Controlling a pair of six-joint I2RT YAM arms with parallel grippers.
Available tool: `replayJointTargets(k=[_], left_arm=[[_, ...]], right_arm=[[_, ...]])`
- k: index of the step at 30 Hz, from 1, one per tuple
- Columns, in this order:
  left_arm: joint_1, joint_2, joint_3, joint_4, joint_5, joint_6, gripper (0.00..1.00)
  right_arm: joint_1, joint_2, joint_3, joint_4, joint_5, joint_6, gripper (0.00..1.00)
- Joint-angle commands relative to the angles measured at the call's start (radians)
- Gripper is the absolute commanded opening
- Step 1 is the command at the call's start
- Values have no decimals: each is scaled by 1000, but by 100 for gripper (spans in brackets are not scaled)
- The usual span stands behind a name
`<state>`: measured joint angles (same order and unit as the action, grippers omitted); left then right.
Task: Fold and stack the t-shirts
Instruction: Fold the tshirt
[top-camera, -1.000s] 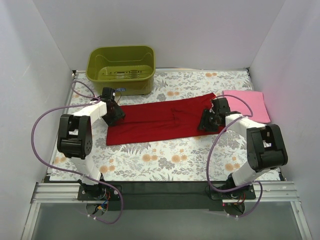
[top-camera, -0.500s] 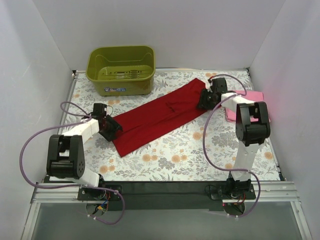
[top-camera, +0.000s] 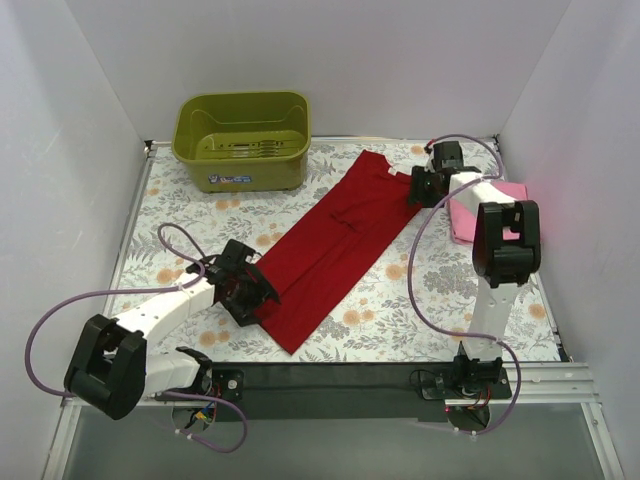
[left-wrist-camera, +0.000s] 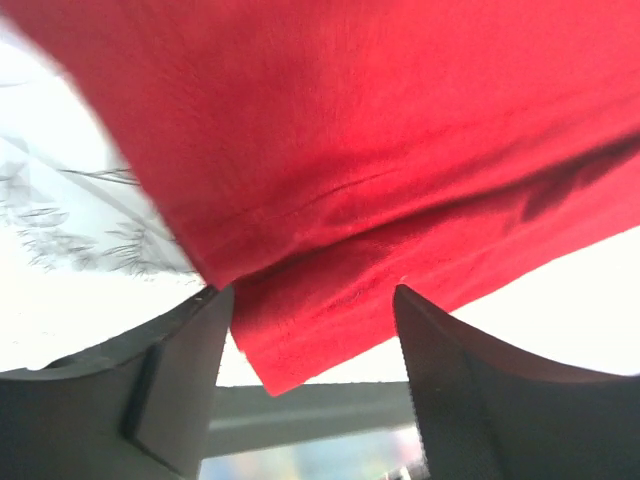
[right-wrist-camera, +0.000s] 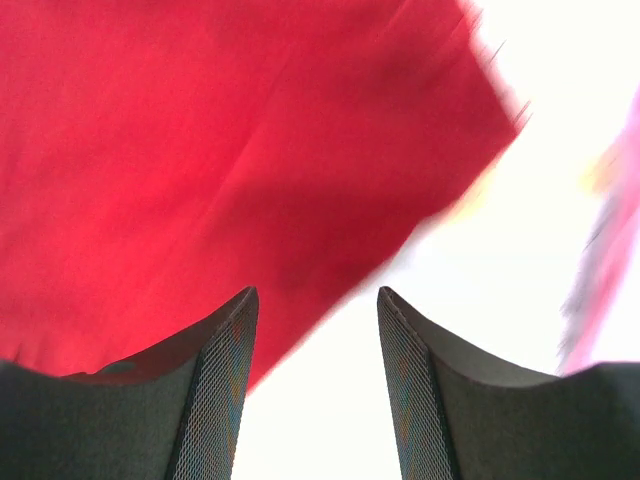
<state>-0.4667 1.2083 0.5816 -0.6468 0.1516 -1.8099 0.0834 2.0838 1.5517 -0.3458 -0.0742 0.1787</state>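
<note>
The red t-shirt has swung diagonal, the left pincer moving toward the desk's near edge, the right pincer toward its far-right corner.

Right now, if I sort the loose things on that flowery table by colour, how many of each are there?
Red: 1, the red t-shirt, spread out diagonally
Pink: 1, the pink t-shirt, folded at the far right
Olive green: 1, the olive-green tub, at the back left
Total: 3
</note>
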Motion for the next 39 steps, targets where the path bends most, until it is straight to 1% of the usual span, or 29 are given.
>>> replayJointTargets(k=[1,2,3,6,7,9,11,13,15,18,21,24,25,30,36,37,38,39], left_arm=[[-1,-33,110,-134,-168,10,63],[0,-24,135,-148,-194,26,63],[2,-3,185,-169,-246,59,64],[3,34,257,-171,-322,113,64],[13,60,271,-166,-329,132,63],[22,95,296,-137,-348,179,60],[39,151,320,-120,-348,207,57],[48,186,328,-79,-333,257,52],[49,229,328,-50,-325,271,49],[49,286,333,-57,-291,284,47],[49,300,305,-56,-248,277,47],[48,280,256,-27,-219,273,47],[48,275,247,-21,-215,274,49],[49,226,283,-77,-276,281,56],[89,163,316,-154,-326,271,62],[97,155,307,-155,-333,273,63],[99,146,298,-157,-342,274,63],[103,146,290,-160,-351,276,63]], right_arm=[[97,-195,-145,-27,-38,1,50],[113,-252,-192,-22,-54,27,50],[130,-280,-268,-12,-68,45,50],[202,-364,-405,47,-119,94,49],[234,-376,-426,59,-131,105,47],[254,-389,-458,90,-154,123,44],[269,-369,-475,99,-170,122,42],[271,-340,-482,114,-177,101,39],[269,-314,-478,116,-167,82,38],[265,-274,-482,110,-124,47,38],[228,-252,-501,103,-93,28,38],[178,-255,-516,97,-70,15,37],[156,-258,-518,91,-65,12,38],[173,-346,-502,45,-116,-21,38],[332,-551,-556,-13,-130,-24,42],[390,-608,-586,-16,-130,-22,43],[421,-634,-599,-27,-130,-22,45],[494,-657,-616,-30,-128,-16,46]])
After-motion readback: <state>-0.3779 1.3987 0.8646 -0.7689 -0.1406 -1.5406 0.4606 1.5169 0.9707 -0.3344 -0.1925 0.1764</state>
